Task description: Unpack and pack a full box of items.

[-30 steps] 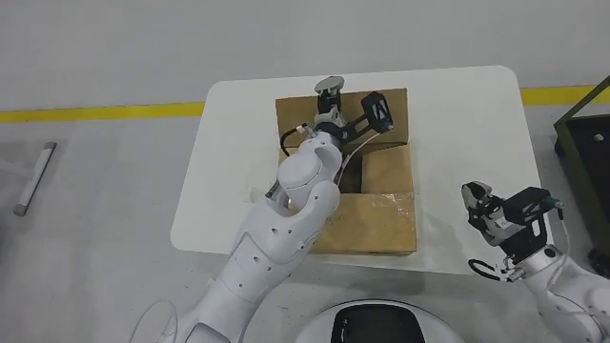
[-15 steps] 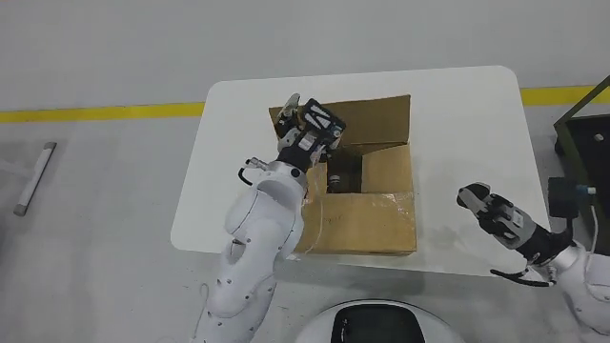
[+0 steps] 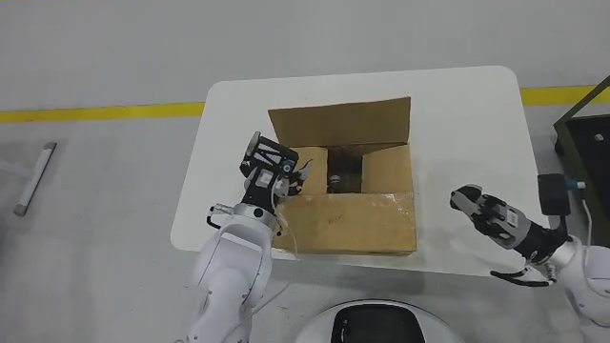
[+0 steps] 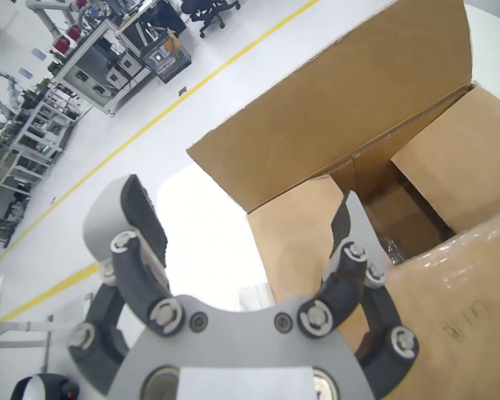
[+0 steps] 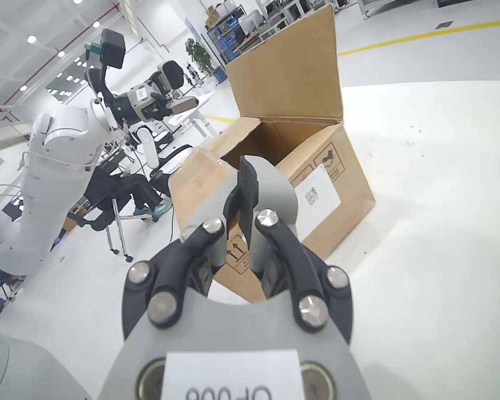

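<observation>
An open cardboard box (image 3: pixel 353 224) stands mid-table, its far flap (image 3: pixel 338 122) upright and its near flap (image 4: pixel 454 293) taped down over the front half. Something clear and shiny (image 4: pixel 389 247) lies in the dark opening; I cannot tell what it is. My left gripper (image 3: pixel 291 171) hovers at the box's left side, open and empty (image 4: pixel 246 222), one finger (image 4: pixel 143 214) out over the table. My right gripper (image 3: pixel 464 197) hangs to the right of the box, apart from it, shut on nothing (image 5: pixel 246 193). The right wrist view shows the box (image 5: pixel 308 147) ahead and the left arm (image 5: pixel 62 156) to the left of it.
The white table (image 3: pixel 457 105) has bare room left and right of the box. A dark green cart (image 3: pixel 583 148) stands off the table's right edge. A yellow floor line (image 3: pixel 95 112) runs behind the table.
My left arm pulled back from the far flap to the box's left side, and the far flap now stands upright. My right gripper turned and shifted slightly toward the box.
</observation>
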Available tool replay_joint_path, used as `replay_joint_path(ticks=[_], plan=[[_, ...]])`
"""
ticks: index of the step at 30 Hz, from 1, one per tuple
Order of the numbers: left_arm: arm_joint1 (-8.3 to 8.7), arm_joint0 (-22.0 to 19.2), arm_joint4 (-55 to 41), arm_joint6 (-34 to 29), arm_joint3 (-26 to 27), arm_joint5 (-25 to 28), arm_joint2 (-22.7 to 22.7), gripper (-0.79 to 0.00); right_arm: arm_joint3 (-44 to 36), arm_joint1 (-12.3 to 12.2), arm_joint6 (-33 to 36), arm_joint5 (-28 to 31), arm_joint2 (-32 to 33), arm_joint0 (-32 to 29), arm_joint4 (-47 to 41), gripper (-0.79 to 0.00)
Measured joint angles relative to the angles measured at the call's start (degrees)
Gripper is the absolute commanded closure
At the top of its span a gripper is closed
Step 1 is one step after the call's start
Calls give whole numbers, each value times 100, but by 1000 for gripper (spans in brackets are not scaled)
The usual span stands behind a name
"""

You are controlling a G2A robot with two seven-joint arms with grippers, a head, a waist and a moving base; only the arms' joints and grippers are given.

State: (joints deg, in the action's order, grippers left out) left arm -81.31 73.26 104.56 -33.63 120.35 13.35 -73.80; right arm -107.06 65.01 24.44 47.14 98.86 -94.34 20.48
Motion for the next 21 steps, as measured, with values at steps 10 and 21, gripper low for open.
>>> replay_joint_path(ticks=[10, 21], plan=[[4, 22, -30, 17, 12, -4, -13, -785, 26, -40, 531, -489, -572, 444, 187, -302], [4, 22, -30, 17, 12, -4, -13, -785, 160, -65, 539, -923, -836, 683, 591, -348]])
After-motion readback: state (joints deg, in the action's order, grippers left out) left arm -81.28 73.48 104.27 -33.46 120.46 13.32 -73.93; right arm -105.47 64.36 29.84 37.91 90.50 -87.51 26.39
